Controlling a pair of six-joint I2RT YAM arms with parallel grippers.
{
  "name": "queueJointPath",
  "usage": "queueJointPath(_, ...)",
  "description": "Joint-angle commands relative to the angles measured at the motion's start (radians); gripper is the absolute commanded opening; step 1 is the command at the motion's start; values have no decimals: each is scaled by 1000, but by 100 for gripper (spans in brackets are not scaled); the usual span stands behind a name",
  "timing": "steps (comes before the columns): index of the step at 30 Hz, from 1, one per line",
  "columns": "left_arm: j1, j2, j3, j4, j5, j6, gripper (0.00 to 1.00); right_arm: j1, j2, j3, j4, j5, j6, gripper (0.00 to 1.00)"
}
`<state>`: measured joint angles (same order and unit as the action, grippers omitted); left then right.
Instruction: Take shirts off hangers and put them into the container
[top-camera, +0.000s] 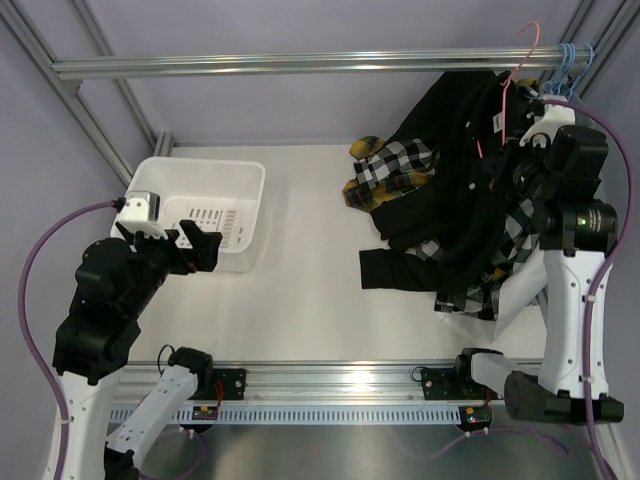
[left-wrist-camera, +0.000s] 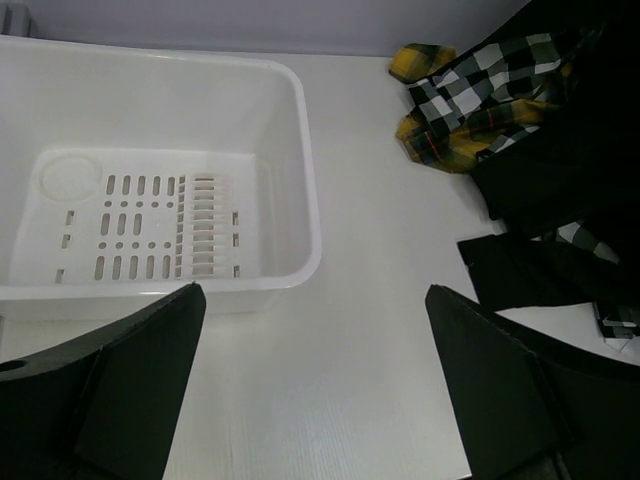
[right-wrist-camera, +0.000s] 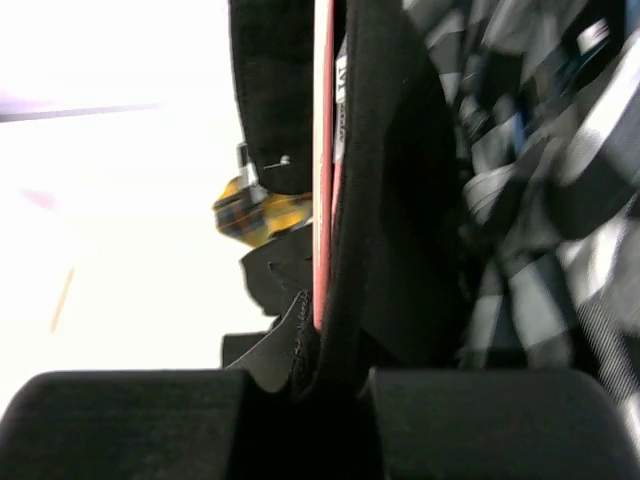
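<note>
Black shirt (right-wrist-camera: 390, 200) is being clenched by right pincer (right-wrist-camera: 330, 385) beside the hanger (right-wrist-camera: 322, 150); it is lifting cloth off the rail together with the hanger. Left pincer (left-wrist-camera: 312, 310) is hanging released.

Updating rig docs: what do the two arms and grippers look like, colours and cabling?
Both arms mix black joint housings with white links: left arm, right arm. A purple cable loops along the left arm, another along the right. The left gripper has broad, flat black fingers and a white camera block; the right gripper fingers are black too.
</note>
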<state>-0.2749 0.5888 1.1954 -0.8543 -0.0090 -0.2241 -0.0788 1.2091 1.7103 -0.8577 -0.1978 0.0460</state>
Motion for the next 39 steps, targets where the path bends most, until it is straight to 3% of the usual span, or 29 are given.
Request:
queueJointPath(1,-4,54,62,93,75,-61,99,5,-123,-113,132,-138,21,0)
queueJointPath(6,-21,176,136,205,266,-144,99,60,-284,-268,102,-268,6,0)
queueJointPath(9,-81,253,187,288,279,-192,99,126,-351,-288,20,-328,-40,0)
queueJointPath(11,-177,298,222,329,215,-202,99,167,-378,-268,-44,-362,-72,0)
queueJointPath(16,-587,546,456,359,-58,-100,99,238,-375,-251,-136,-494,-78,0)
queueJointPath(18,-699,652,519,396,-146,-80,99,275,-379,-280,-136,-506,-72,0)
queueJointPath(21,-783,738,639,437,-216,-54,99,324,-385,-319,-138,-493,-74,0)
queueJointPath(26,-871,885,782,448,-353,25,99,387,-388,-368,-106,-485,-52,0)
queueJointPath(32,-903,933,754,477,-469,52,93,485,-372,-431,-38,-445,-6,0)
queueJointPath(39,-905,987,753,433,-565,48,68,553,-338,-436,6,-405,5,0)
